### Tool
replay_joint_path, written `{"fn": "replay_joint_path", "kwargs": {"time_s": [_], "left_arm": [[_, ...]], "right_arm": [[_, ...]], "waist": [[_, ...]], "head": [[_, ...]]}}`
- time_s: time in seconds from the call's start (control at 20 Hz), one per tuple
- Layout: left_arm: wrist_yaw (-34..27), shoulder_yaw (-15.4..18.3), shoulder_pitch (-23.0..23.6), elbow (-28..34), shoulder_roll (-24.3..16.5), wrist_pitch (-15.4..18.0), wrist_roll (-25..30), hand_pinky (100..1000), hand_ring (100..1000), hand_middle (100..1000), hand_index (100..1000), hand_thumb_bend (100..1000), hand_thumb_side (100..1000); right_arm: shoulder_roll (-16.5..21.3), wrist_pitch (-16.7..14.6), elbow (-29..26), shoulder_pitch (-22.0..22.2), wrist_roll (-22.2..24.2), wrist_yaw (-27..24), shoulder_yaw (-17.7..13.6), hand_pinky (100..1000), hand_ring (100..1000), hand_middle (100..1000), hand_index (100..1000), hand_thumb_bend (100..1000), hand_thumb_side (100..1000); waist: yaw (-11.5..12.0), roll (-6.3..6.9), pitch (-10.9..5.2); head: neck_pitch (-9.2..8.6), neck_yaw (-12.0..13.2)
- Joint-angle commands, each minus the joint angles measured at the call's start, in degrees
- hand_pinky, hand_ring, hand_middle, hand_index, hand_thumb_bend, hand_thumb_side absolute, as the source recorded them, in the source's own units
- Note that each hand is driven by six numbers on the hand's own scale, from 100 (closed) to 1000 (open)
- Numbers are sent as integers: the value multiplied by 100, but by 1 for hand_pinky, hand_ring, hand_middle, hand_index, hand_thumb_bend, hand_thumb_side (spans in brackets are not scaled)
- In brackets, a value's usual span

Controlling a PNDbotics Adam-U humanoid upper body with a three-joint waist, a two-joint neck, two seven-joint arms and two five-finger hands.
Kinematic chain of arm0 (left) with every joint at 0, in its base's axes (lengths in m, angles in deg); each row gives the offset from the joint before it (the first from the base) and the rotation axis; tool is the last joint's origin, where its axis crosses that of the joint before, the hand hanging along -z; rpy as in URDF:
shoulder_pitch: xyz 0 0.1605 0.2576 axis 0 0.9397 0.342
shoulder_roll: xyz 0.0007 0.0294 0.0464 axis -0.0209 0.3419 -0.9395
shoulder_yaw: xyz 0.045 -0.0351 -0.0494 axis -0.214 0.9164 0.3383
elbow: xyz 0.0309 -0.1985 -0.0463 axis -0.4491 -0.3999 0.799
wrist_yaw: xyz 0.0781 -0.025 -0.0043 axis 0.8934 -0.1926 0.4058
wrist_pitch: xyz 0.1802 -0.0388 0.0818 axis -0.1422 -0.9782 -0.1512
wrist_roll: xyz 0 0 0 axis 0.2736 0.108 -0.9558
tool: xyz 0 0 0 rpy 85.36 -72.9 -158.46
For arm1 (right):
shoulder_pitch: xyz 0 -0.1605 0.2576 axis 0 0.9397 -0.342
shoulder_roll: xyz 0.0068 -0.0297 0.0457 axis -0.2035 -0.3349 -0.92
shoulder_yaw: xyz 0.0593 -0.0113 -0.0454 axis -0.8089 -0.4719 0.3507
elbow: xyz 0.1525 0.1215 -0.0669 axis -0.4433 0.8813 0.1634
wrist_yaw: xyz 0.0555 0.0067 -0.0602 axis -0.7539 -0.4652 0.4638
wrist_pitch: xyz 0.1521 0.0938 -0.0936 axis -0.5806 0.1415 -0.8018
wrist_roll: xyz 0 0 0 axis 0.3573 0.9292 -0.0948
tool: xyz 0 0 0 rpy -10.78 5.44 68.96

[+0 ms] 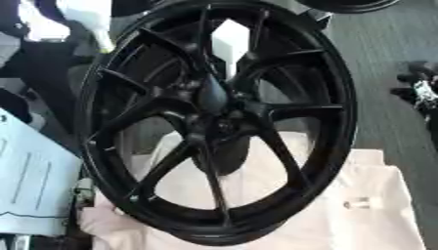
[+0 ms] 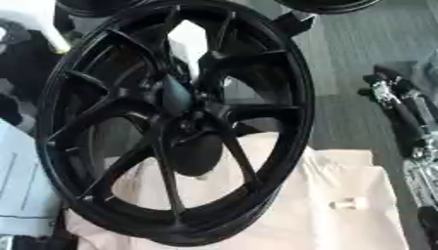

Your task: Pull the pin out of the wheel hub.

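Observation:
A large black spoked wheel (image 1: 214,122) lies face up over a pale cloth (image 1: 376,229). Its hub (image 2: 190,117) sits in the middle, dark and hard to make out. Behind the spokes just below the hub shows a dark rounded mass (image 2: 197,154), and I cannot tell what it is. A small pale pin-like piece (image 2: 345,202) lies on the cloth to the right of the wheel, apart from it. My right hand (image 2: 386,85) is held nearly level at the right edge, fingers open, holding nothing, well clear of the wheel. My left hand does not show.
A white sheet or panel (image 1: 30,185) leans at the lower left beside the wheel. Grey floor (image 1: 385,44) lies to the right. Another dark wheel's edge (image 2: 329,6) shows at the top. White and dark shapes (image 1: 77,19) crowd the upper left.

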Motion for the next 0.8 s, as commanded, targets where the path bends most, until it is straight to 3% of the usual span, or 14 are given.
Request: {"fn": "replay_joint_path", "kwargs": {"time_s": [0.05, 0.15, 0.35, 0.5, 0.65, 0.7, 0.8], "left_arm": [[300, 598, 294, -459, -422, -361, -254, 691, 671, 586, 470, 361, 100], [342, 930, 626, -790, -375, -504, -458, 690, 674, 589, 477, 354, 100], [84, 1541, 1237, -1158, -325, -256, -834, 687, 686, 604, 522, 338, 100], [-124, 2008, 1715, -1237, -261, -61, -1129, 710, 738, 671, 670, 367, 100], [-345, 2264, 2196, -1213, -173, 162, -1424, 765, 807, 765, 801, 631, 447], [-416, 2309, 2329, -1182, -150, 243, -1518, 772, 812, 772, 823, 673, 507], [-563, 2316, 2494, -1162, -106, 383, -1717, 773, 813, 774, 829, 685, 538]], "right_arm": [[123, -23, -152, -32, -76, -16, -108, 914, 754, 778, 887, 100, 619], [117, -21, -164, -62, -71, -25, -95, 914, 754, 778, 887, 100, 618], [116, -21, -180, -104, -72, -44, -95, 914, 754, 778, 887, 100, 616], [107, -19, -182, -116, -75, -53, -100, 914, 754, 778, 887, 100, 617], [97, -16, -180, -127, -70, -57, -93, 914, 754, 778, 888, 100, 617], [96, -15, -180, -131, -67, -58, -89, 914, 754, 778, 888, 100, 617], [90, -13, -178, -138, -64, -62, -86, 914, 754, 778, 888, 100, 618]], "waist": [[-48, -47, -76], [-92, -59, -68], [-136, -74, -54], [-150, -81, -39], [-182, -83, -35], [-195, -84, -34], [-211, -87, -33]], "head": [[-98, -31], [-118, 27], [-163, 78], [-213, 115], [-248, 167], [-262, 178], [-283, 193]]}}
